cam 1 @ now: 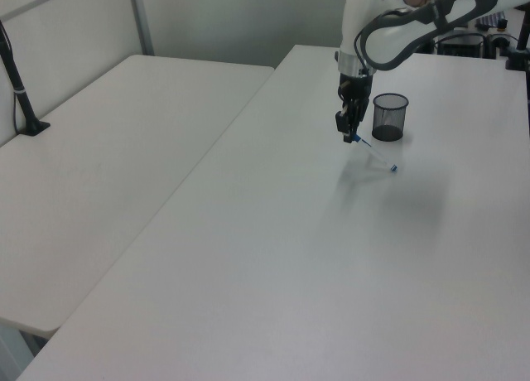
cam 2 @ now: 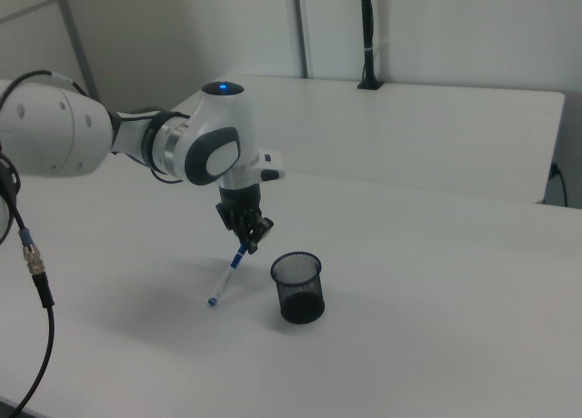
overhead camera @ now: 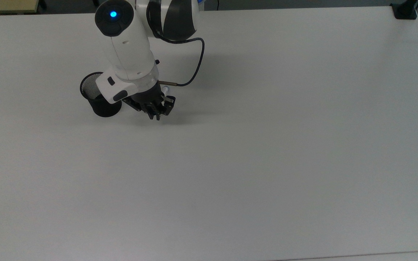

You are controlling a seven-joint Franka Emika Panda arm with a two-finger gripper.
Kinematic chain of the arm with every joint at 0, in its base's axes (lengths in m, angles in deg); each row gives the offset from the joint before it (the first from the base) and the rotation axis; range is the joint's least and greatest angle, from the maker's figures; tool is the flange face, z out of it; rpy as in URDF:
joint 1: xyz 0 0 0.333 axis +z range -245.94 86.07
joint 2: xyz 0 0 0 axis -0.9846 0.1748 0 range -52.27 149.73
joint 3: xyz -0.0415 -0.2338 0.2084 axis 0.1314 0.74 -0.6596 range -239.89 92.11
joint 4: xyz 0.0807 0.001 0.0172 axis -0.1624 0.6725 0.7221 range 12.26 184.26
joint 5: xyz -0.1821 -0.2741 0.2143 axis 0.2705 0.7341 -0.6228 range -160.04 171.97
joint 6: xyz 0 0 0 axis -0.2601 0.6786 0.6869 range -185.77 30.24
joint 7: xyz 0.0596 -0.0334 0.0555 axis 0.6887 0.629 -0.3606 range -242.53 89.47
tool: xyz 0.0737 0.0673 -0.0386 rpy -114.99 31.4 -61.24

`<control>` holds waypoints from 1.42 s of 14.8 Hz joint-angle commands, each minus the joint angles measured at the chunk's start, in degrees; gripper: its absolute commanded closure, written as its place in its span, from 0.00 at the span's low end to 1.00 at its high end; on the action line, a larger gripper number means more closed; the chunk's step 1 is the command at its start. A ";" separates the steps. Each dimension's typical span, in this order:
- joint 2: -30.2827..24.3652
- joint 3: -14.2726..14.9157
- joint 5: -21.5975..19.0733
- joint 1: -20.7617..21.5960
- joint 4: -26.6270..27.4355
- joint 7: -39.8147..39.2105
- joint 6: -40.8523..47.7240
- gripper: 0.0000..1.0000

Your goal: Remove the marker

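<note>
slim white marker, blue-capped, tilted, tip seemingly touching table

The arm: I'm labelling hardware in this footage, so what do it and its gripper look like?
The arm has rounded white shells with dark grey joint bands and a lit blue dot on top. A thin black cable loops alongside. The gripper is black, with two slim fingers.

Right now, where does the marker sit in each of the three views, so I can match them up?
Top view: marker mostly hidden under the gripper, right of the black mesh cup.
Left view: marker slants down-right from the gripper, left of the cup.
Right view: marker slants down-left, left of the cup.
Shared landmark: the cup.
</note>
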 commanded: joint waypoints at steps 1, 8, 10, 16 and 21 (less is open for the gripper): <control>0.37 0.41 0.17 0.99 0.27 1.43 -1.02 0.63; -5.85 0.41 0.17 0.55 -0.87 2.66 3.44 0.00; -10.58 0.41 0.17 -0.06 -2.71 2.66 10.18 0.00; -23.25 1.46 0.08 -2.35 -6.94 2.66 27.00 0.00; -26.70 3.66 0.00 -1.47 -6.94 1.87 32.90 0.00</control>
